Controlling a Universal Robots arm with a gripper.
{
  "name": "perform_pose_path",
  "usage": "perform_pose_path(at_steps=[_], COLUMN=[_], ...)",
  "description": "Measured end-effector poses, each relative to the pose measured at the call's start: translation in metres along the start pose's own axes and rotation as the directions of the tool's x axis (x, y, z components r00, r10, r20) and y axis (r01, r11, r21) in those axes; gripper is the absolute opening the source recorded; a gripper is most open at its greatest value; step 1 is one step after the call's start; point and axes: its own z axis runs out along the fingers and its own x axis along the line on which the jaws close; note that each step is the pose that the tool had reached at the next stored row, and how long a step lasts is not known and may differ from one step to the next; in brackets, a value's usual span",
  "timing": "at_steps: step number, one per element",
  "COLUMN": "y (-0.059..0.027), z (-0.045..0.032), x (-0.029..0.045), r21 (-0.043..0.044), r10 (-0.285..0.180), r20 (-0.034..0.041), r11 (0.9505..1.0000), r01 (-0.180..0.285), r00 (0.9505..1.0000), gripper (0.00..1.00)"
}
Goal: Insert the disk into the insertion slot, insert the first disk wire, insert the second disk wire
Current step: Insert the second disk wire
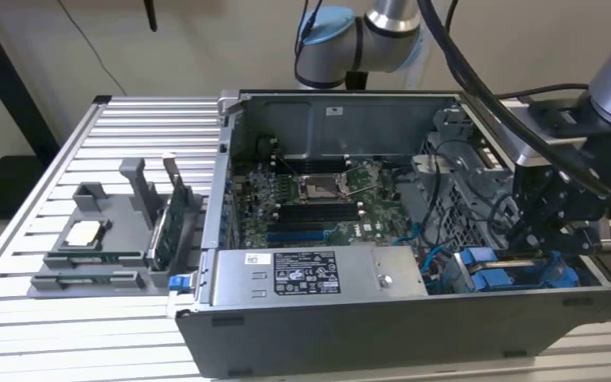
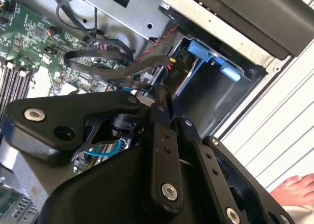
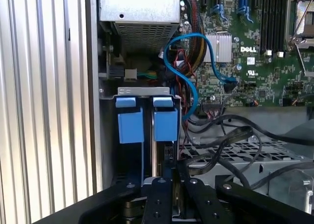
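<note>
Black linkage bars of your hand [image 3: 172, 184] are sitting closest to the lens in both wrist views, their tips pressed together over a slim dark connector [image 2: 172, 75] with a flat black cable trailing from it; whether the fingers are truly clamping it, you cannot tell.

Your open computer case [image 1: 391, 334] is lying on the slatted desk [image 1: 29, 318]. Inside it, a green motherboard [image 1: 317, 199] is filling the floor, a silver power-supply box [image 1: 311, 274] is sitting along the near wall, and loose black and blue cables are looping between them. At the corner on the exterior view's right, the insertion slot [image 3: 107, 135] is holding the disk [image 3: 165, 122], its blue carrier tabs standing side by side with a second blue tab [image 3: 129, 123] just beside it.

Your arm is reaching down from above on the exterior view's right, wrist bent so the hand is pointing into that corner, just above the blue tabs. A person's fingers [image 2: 297, 187] are resting on the desk outside the case wall.

On the exterior view's left, a grey holder [image 1: 104, 239] is carrying an upright green circuit card [image 1: 173, 219].
</note>
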Motion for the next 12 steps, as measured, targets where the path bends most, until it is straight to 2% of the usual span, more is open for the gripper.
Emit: perform_pose_path(at_steps=[12], y=[-0.0021], z=[0.0031], x=[-0.0017], r21=[0.0], r10=[-0.001], r20=[0.005], r11=[1.0], r01=[0.001], r00=[1.0], gripper=[0.16])
